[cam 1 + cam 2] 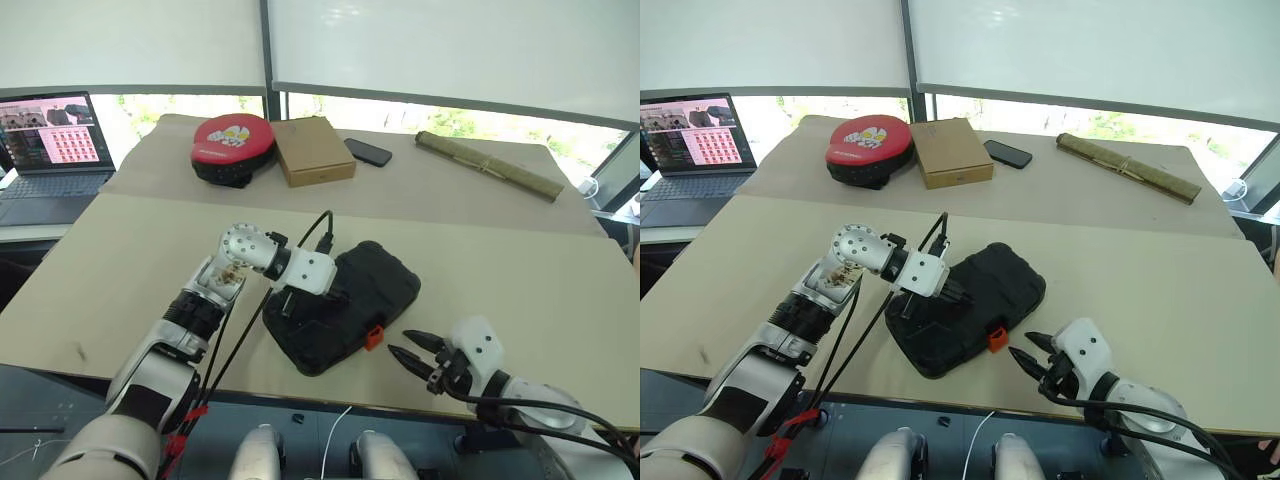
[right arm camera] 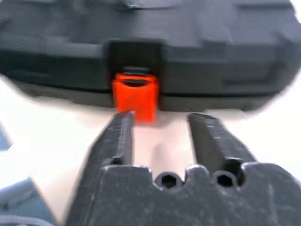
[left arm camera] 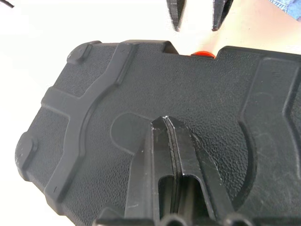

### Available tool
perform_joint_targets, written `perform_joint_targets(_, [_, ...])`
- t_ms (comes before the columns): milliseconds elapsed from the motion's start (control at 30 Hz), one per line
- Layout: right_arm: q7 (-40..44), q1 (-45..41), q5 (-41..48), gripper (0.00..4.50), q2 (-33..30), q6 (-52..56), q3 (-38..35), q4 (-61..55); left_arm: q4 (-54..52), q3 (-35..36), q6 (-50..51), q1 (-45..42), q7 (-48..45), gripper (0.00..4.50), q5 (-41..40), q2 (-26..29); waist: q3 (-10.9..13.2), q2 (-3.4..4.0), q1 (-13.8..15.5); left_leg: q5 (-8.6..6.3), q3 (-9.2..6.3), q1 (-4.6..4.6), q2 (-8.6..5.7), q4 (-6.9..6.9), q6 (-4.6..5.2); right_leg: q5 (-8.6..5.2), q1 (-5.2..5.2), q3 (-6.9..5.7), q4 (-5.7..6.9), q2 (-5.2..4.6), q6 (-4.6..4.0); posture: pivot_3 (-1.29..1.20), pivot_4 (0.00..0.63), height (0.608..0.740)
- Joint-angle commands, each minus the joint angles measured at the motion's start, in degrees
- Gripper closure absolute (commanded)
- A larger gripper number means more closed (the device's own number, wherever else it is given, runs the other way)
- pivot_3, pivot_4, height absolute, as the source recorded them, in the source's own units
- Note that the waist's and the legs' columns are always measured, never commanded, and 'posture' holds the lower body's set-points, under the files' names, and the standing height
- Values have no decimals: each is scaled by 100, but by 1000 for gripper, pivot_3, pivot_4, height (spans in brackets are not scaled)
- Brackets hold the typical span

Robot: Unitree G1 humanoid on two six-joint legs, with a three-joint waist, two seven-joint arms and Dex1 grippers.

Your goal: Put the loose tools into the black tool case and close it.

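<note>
The black tool case (image 1: 345, 305) lies shut on the tan table (image 1: 520, 290), close to the table's near edge and about midway along it, turned at an angle so that one long side faces the near right corner. On that side sits its small orange latch (image 1: 374, 337), which hangs slightly out from the seam between lid and base.

The left gripper (image 3: 165, 123) rests on top of the case lid, its two black fingers pressed together with nothing between them; their tips touch the textured lid near its middle, between the raised ribs. The arm reaches in from the near left side of the table.

The right gripper (image 1: 418, 349) hovers just beside the latch side of the case, between the case and the near edge of the table, its fingers spread apart and empty. In the right wrist view its fingertips (image 2: 123, 123) point at the latch, one of them just under it; they do not touch it.

Along the far edge of the table lie a round red-and-black pad (image 1: 232, 146), a brown cardboard box (image 1: 313, 150), a black phone (image 1: 368, 152) and a long olive rolled bundle (image 1: 488, 165). An open laptop (image 1: 50, 150) stands beyond the far left corner.
</note>
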Motion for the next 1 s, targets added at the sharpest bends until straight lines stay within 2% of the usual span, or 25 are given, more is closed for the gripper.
perform_joint_targets(33, [-216,-35,159,1168,97,162,40,-308,339,-447,6,188,-264,4500,311,36,0,0,2,0,-1,0,0,0,0,-1,1,0,0,0,0,0,150,740])
perform_joint_targets(233, [-411,-242,106,1168,331,176,423,-115,553,-437,-108,27,-308,4500,314,18,0,-1,0,0,-1,-1,-1,0,0,-12,0,-1,-1,0,17,0,150,740])
perform_joint_targets(600, [-384,-481,-129,1168,193,-15,871,374,454,-385,-59,61,-260,4500,316,69,0,-3,-6,0,-1,-2,0,-1,0,-12,-1,0,-4,-1,13,0,150,740])
perform_joint_targets(633, [-383,-503,-146,1557,186,-32,885,405,446,-381,-52,63,-257,4500,317,77,0,-3,-6,0,-1,-2,0,-1,0,-13,-1,0,-4,-1,14,0,150,740])
perform_joint_targets(700, [-385,-536,-167,1842,179,-59,909,450,424,-367,-30,68,-252,4500,313,97,0,-3,-6,0,-1,-2,0,-1,0,-13,-2,0,-4,-1,13,0,150,740])
perform_joint_targets(767, [-378,-548,-188,2470,179,-74,924,465,407,-359,-11,68,-247,4500,309,110,0,-3,-7,0,-1,-3,0,-1,0,-14,-2,-1,-5,-1,14,0,150,740])
perform_joint_targets(1000, [-364,-544,-206,2470,168,-142,936,469,403,-356,0,73,-223,4500,312,112,1,-4,-11,0,-1,-3,1,-7,0,-15,-4,-1,-7,-1,13,0,150,740])
